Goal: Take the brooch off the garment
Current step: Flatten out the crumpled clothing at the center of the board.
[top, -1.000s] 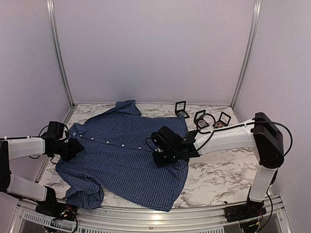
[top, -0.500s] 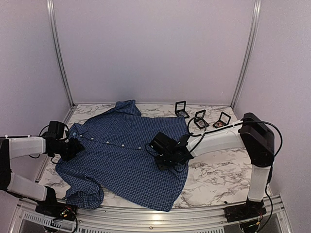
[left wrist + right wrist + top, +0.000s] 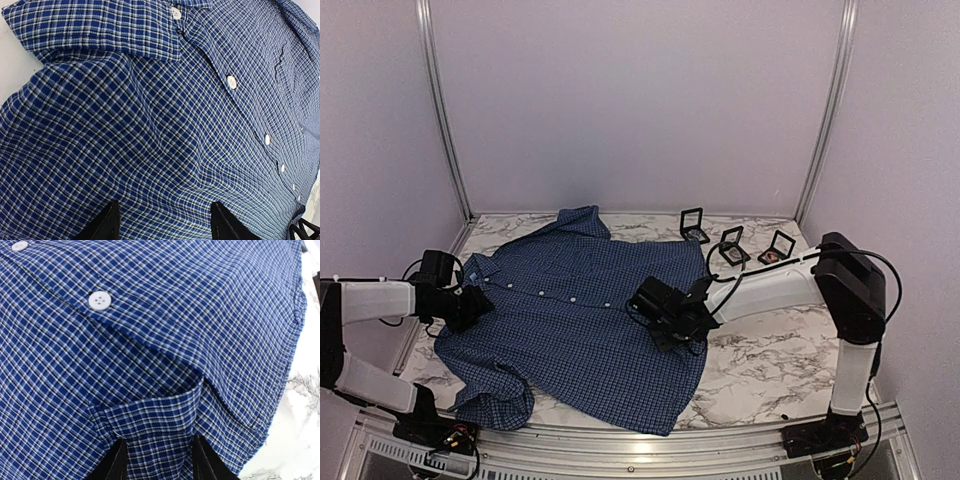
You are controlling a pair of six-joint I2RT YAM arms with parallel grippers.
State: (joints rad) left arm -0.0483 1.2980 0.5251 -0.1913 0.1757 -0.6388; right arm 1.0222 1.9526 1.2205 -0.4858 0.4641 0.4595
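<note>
Now the right claw [image 3: 159, 460] has dropped onto the shirt [image 3: 570, 330] and eased wider around a raised fold, gripping or not I cannot tell, the left claw [image 3: 162, 222] hangs open, and the brooch shows nowhere on the cloth, so probably still pinned.

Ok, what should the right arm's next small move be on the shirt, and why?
Probably close the right tool on the raised fold of the garment that it straddles and peel it back slightly. No brooch shows in any view, so it may lie under that flap, and the left tool hangs open above the cloth near the collar.
</note>
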